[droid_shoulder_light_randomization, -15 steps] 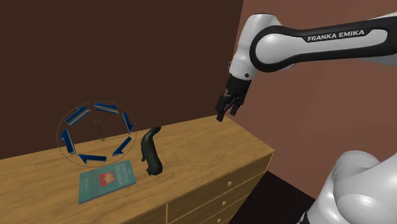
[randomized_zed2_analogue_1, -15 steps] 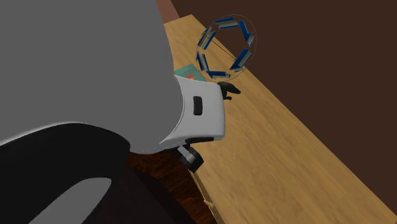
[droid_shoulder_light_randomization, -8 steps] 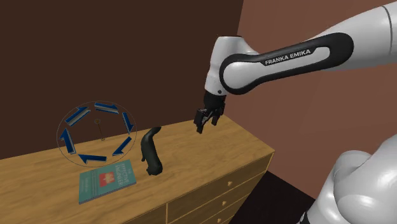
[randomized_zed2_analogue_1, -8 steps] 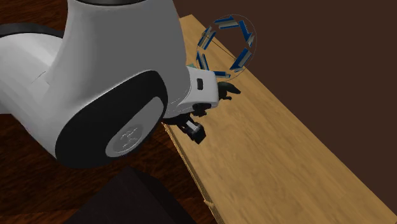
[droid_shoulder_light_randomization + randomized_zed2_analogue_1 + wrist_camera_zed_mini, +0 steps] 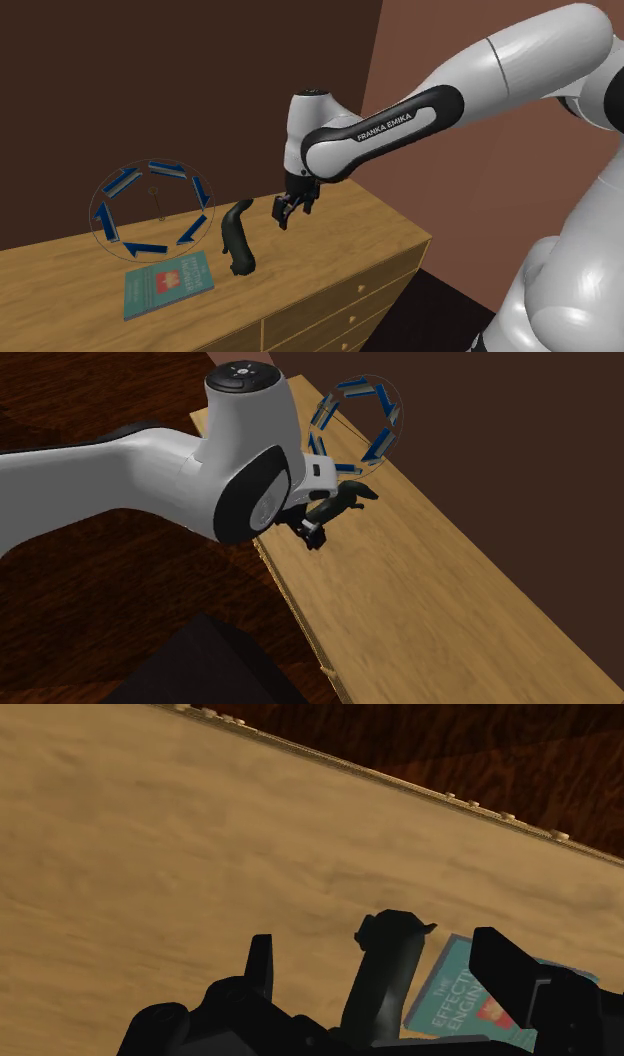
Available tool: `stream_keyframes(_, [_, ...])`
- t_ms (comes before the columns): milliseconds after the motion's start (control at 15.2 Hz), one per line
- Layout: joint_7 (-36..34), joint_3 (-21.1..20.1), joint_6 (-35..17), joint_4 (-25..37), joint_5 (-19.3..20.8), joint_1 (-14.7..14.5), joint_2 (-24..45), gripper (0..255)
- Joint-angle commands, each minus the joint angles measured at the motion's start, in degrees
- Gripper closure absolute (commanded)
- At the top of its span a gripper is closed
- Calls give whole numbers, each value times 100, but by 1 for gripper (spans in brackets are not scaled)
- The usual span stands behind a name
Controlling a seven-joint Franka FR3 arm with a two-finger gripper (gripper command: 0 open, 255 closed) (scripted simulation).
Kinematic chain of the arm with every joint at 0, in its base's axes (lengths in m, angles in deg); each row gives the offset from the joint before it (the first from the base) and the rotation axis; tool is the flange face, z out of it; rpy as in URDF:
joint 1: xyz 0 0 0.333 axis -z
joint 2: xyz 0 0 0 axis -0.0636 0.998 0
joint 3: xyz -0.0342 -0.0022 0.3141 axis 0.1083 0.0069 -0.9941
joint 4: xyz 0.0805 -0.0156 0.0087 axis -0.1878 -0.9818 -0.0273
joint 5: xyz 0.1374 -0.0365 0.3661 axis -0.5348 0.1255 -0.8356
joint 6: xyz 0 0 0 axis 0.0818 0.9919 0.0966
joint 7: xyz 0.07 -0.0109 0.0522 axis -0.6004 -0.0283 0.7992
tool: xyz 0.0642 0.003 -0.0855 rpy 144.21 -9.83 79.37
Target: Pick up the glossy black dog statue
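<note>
Gripper [image 5: 285, 211] has swung left to frame centre, now just right of the dog statue [image 5: 237, 242]. Jaws spread, nothing grasped; descend, close, lift remain.

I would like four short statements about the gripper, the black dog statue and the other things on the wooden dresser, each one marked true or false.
1. The gripper is open. True.
2. The gripper holds the dog statue in the air. False: the statue rests on the dresser, and in the wrist view it sits between the fingers without being clasped.
3. A teal book lies flat on the dresser beside the statue. True.
4. The ring of blue panels lies flat on top of the book. False: the ring stands upright on the dresser, behind the book in the shoulder view.
</note>
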Motion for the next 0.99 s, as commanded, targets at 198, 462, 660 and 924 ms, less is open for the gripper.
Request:
stream_keyframes(198, [-602,-101,-303,662,634,-181,1166,0])
stream_keyframes(462, [-978,-32,-366,1349,1097,-415,2091,0])
stream_keyframes(660, [-1188,61,-344,1942,1376,-622,2786,0])
stream_keyframes(924, [-1351,185,-247,2735,1621,-871,3615,0])
